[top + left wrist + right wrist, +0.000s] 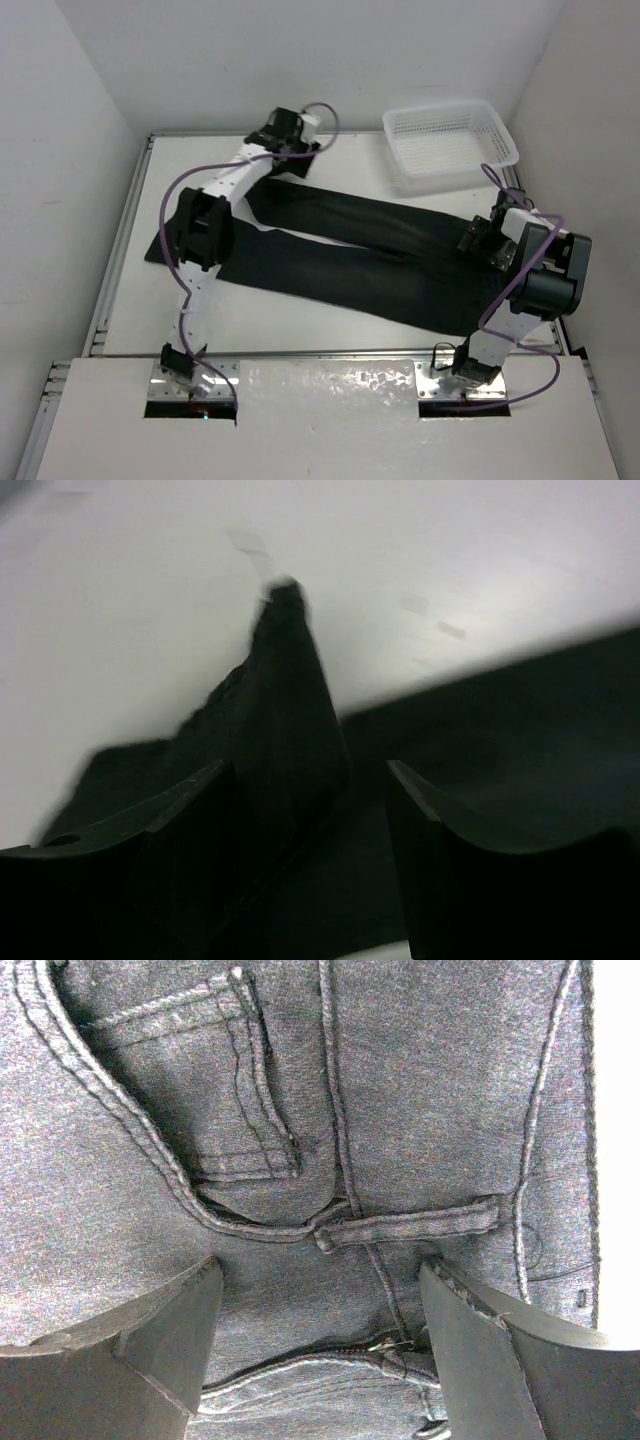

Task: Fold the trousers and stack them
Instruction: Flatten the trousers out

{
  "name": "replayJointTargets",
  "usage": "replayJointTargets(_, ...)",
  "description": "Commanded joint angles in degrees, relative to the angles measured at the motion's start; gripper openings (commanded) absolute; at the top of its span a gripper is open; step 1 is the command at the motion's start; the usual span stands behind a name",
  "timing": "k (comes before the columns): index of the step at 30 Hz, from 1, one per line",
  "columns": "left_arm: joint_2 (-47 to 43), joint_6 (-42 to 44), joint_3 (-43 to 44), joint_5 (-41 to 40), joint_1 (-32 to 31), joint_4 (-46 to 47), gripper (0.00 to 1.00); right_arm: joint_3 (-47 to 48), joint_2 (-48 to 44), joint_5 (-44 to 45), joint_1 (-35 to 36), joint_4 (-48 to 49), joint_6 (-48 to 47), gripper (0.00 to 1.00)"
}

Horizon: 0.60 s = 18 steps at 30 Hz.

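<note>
The trousers [350, 250] lie spread out and unfolded on the white surface [300, 325], across its middle. Their long axis runs left to right with a slant, from far left to near right. The waist is at the right end and the legs point left. The two legs splay apart: one angles to the far left and the nearer one ends at the left edge.

The left gripper [305, 775] is at the end of the far leg. Its fingers are parted around a raised ridge of black cloth that leans against one finger. The blur does not show whether any cloth is pinched, but a clear gap shows beside the other finger. The right gripper [320, 1265] hangs wide open just above the waist, over a pocket [200, 1090] and a belt loop [410, 1225], and has hold of nothing.

The step in hand looks like arranging the legs ahead of the first fold. The next move probably calls for the left gripper to close on that leg end and bring it alongside the nearer leg. Meanwhile the right gripper would pin or take the waist so the soft cloth does not drag. A white mesh basket [450, 140] sits at the far right, just beyond the trousers.
</note>
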Motion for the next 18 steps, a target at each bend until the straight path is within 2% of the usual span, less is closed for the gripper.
replayJointTargets(1, -1.2, 5.27, -0.39, 14.26, -5.1, -10.63, 0.59, 1.73, 0.1, 0.22, -0.18, 1.31, -0.86, 0.78)
replayJointTargets(3, -2.33, 7.36, 0.49, 18.04, -4.92, -14.77, 0.59, 1.64, 0.01, 0.05, -0.18, 1.23, -0.86, 0.78)
replayJointTargets(7, -7.25, 11.5, 1.81, 20.69, -4.22, -17.61, 0.59, 1.38, -0.25, 0.23, -0.18, 1.14, -0.86, 0.78)
replayJointTargets(10, -12.26, 13.7, 1.64, 20.52, -3.78, -16.56, 0.62, 1.38, -0.42, 0.14, -0.18, 1.14, -0.86, 0.78)
replayJointTargets(11, -13.58, 13.45, 1.29, 16.69, -3.35, -15.25, 0.66, 1.2, -0.42, 0.14, -0.18, 1.23, -0.78, 0.78)
replayJointTargets(13, -16.31, 9.5, -0.37, 10.79, -2.03, -7.97, 0.66, 1.2, -0.6, 0.14, -0.1, 1.14, -0.78, 0.78)
replayJointTargets(14, -16.06, 6.18, -0.3, 6.67, 0.59, -5.94, 0.67, 1.12, -0.77, 0.05, -0.09, 1.14, -0.78, 0.78)
replayJointTargets(16, -13.43, 1.78, 3.99, 5.22, 4.55, -3.28, 0.67, 0.94, -1.04, -0.13, -0.09, 1.23, -0.69, 0.78)
replayJointTargets(17, -8.98, -2.94, 7.06, 6.44, 8.83, -3.98, 0.66, 0.94, -1.13, -0.21, -0.18, 1.23, -0.69, 0.78)
replayJointTargets(18, -6.32, -4.91, 13.87, 7.5, 10.7, -6.6, 0.66, 0.94, -1.39, -0.21, -0.1, 1.14, -0.69, 0.78)
